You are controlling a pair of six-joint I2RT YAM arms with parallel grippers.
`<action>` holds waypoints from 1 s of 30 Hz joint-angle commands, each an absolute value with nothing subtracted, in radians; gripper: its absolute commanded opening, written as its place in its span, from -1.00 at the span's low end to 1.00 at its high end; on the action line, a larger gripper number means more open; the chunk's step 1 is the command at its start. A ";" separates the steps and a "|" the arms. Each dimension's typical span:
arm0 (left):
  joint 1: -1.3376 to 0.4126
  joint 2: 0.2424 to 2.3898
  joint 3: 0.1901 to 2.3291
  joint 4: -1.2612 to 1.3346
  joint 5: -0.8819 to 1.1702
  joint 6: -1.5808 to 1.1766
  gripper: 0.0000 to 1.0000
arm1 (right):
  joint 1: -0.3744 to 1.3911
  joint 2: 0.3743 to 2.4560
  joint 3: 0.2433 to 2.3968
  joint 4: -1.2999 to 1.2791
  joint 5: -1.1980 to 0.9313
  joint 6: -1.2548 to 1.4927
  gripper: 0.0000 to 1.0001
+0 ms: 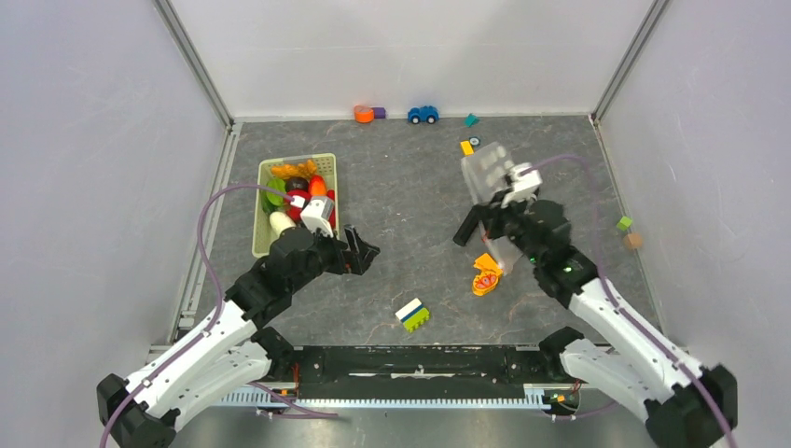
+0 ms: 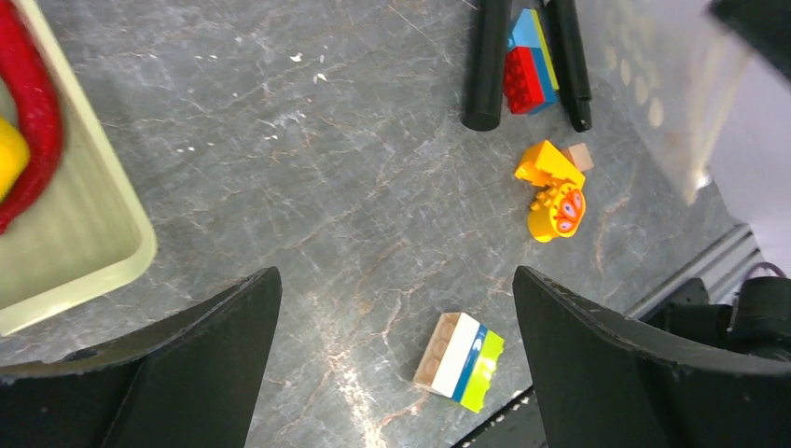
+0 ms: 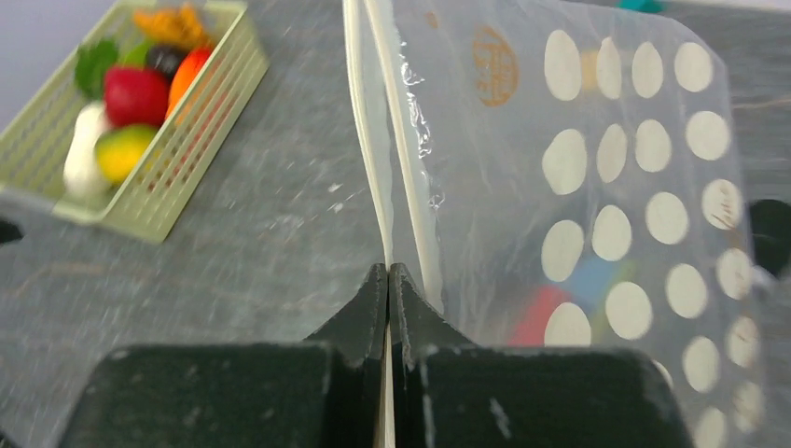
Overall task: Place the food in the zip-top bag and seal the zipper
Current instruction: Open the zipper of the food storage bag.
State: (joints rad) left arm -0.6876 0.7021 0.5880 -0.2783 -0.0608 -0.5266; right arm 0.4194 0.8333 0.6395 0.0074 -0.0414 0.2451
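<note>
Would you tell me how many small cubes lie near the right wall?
2: a green cube and, just nearer the arm bases, a brown cube. The right arm may hide others.

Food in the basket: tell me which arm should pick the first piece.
Left. The left gripper is open beside the basket with the food. The right gripper is shut on the bag at its zipper, holding the bag up.

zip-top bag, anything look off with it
It isn't lying flat: the right claw is shut on the zipper, holding the zip-top bag up on edge. No tear or spill shows.
</note>
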 commanded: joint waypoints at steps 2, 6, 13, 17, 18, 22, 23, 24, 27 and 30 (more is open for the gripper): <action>-0.690 0.758 0.608 -0.182 -0.022 -0.634 0.99 | 0.726 0.970 0.669 0.140 0.246 0.263 -1.00; -0.690 0.823 0.634 -0.142 -0.052 -0.691 0.99 | 0.909 1.089 0.705 0.189 0.363 0.265 -1.00; -0.690 0.906 0.642 -0.008 -0.104 -0.796 0.99 | 1.014 1.145 0.690 0.250 0.426 0.309 -1.00; -0.690 0.964 0.646 0.062 -0.108 -0.837 0.99 | 1.035 1.126 0.651 0.287 0.420 0.342 -1.00; -0.690 0.977 0.648 0.085 -0.094 -0.846 0.99 | 1.037 1.127 0.649 0.287 0.423 0.348 -1.00; -0.692 1.028 0.657 0.153 -0.038 -0.861 0.99 | 1.046 1.136 0.646 0.291 0.431 0.360 -1.00; -0.692 1.038 0.661 0.160 -0.029 -0.863 0.99 | 1.048 1.136 0.644 0.293 0.433 0.362 -1.00; -0.693 1.044 0.664 0.163 -0.027 -0.866 0.99 | 1.050 1.135 0.643 0.298 0.436 0.366 -1.00; -0.696 1.047 0.662 0.175 -0.021 -0.868 0.98 | 1.053 1.141 0.644 0.301 0.432 0.367 -1.00; -0.701 1.046 0.659 0.190 -0.027 -0.865 0.98 | 1.057 1.147 0.644 0.299 0.423 0.369 -1.00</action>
State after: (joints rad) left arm -0.6930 1.0481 0.6220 0.1051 -0.0406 -0.8326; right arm 1.0477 1.1492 0.6437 0.2485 0.4065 0.3534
